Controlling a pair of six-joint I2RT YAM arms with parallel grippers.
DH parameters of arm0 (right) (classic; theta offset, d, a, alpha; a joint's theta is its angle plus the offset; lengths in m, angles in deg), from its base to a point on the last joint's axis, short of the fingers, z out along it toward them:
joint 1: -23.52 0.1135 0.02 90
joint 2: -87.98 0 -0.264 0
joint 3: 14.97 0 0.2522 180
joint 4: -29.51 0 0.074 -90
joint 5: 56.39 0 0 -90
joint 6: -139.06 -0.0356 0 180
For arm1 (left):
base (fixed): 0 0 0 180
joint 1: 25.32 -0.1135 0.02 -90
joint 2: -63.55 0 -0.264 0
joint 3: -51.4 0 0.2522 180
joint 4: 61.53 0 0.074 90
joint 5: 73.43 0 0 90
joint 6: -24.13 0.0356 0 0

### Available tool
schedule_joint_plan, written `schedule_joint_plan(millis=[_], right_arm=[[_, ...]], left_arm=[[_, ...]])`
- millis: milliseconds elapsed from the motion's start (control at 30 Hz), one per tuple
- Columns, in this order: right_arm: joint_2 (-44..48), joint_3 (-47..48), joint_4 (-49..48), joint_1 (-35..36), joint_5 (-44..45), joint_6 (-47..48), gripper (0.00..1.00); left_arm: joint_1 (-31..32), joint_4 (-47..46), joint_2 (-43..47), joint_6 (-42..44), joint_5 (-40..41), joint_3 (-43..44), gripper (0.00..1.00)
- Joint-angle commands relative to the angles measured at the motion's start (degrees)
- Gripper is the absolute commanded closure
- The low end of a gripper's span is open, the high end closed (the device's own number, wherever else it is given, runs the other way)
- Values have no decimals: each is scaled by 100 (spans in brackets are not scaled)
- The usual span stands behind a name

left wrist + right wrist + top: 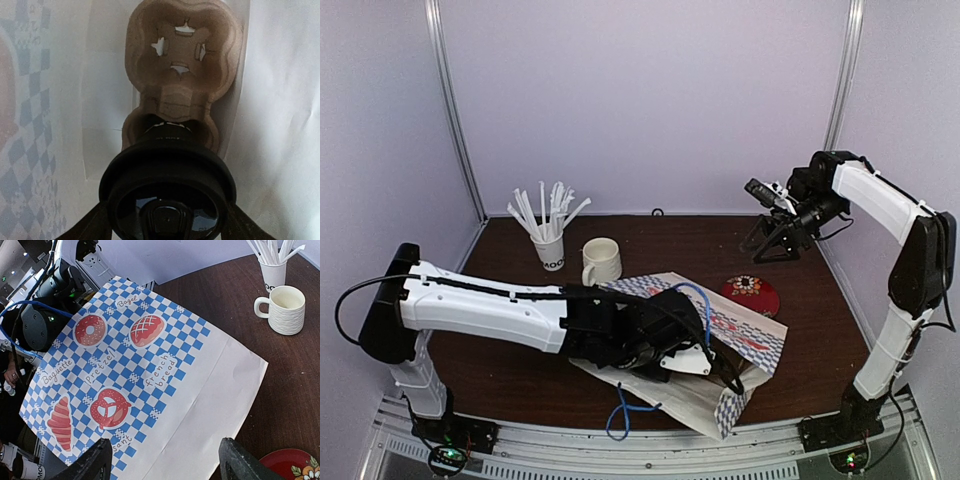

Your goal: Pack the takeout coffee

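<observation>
**Coffee held inside the bag, right arm idle**

At the near edge of the table (840, 330), about mid-width, a paper bakery bag (760, 335) printed with blue checks lies on its side, its mouth toward the near left. A loop of blue cable (625, 415) hangs over the near edge beside it. The left arm reaches across from the left and its end effector (167, 220) is inside the bag. Its fingers (92, 225) stand wide apart, one pressed to each side of the black lid of the takeout coffee (167, 165). The cup sits in the nearer socket of a brown moulded-pulp cup carrier (182, 65) that lies in the bag, and the carrier's farther socket holds nothing.

Beyond the bag, toward the right edge, is a red floral plate (750, 296). Further back and left of centre stands a cream ribbed mug (601, 262), and just behind it a paper cup of white straws (551, 250).

The right end effector (775, 238) hangs in the air over the far right corner, jaws spread wide with nothing between them.
</observation>
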Motion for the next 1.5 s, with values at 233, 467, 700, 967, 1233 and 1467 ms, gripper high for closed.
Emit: schedule_joint_plan(millis=[233,467,700,967,1233,1467], right_arm=[[-330,95,907,-174,-184,147,23],[-648,72,909,-309,-212,99,25],[-1167,-9,906,-683,-106,-84,31],[-1560,177,902,-1141,-61,-365,33],[-1349,-190,909,-1143,-23,-293,33],[-1247,-339,906,-1143,-62,-290,33]], left_arm=[[-273,-88,-349,38,-450,446,39],[-552,810,-912,-88,-1178,1384,39],[-673,1879,-1632,-255,-1755,2521,38],[-824,2525,-2503,-243,-2013,3767,38],[-1012,2889,-3230,-75,-2487,4704,37],[-1316,3032,-3393,-404,-3481,4927,37]])
